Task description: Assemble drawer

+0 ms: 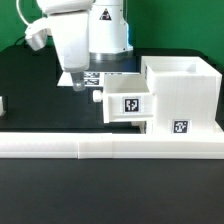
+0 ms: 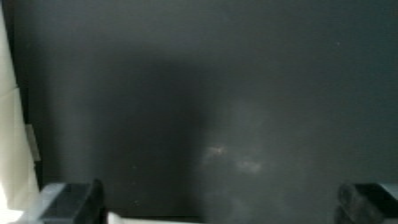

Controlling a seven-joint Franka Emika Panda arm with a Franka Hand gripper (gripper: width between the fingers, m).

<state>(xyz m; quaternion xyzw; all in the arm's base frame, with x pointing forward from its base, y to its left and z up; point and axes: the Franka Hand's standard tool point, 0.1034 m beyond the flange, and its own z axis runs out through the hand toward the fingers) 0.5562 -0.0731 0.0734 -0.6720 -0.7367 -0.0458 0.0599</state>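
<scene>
The drawer's white boxy housing [image 1: 182, 92] stands at the exterior view's right against the border wall, with a tag low on its front. One knobbed tray [image 1: 128, 102] with a tag sticks partly out of the housing toward the exterior view's left. A flat tagged sheet [image 1: 97, 77] lies just behind it, partly hidden by my gripper [image 1: 76, 84]. My gripper hangs low over the black table beside that sheet. In the wrist view my gripper [image 2: 217, 202] is open and empty, its dark fingertips [image 2: 71, 200] far apart over bare table, with a white sliver [image 2: 151, 218] between them.
A long low white border wall [image 1: 100, 146] runs along the front of the table. A small white piece [image 1: 3, 103] shows at the exterior view's left edge. A white edge [image 2: 15, 130] runs along one side of the wrist view.
</scene>
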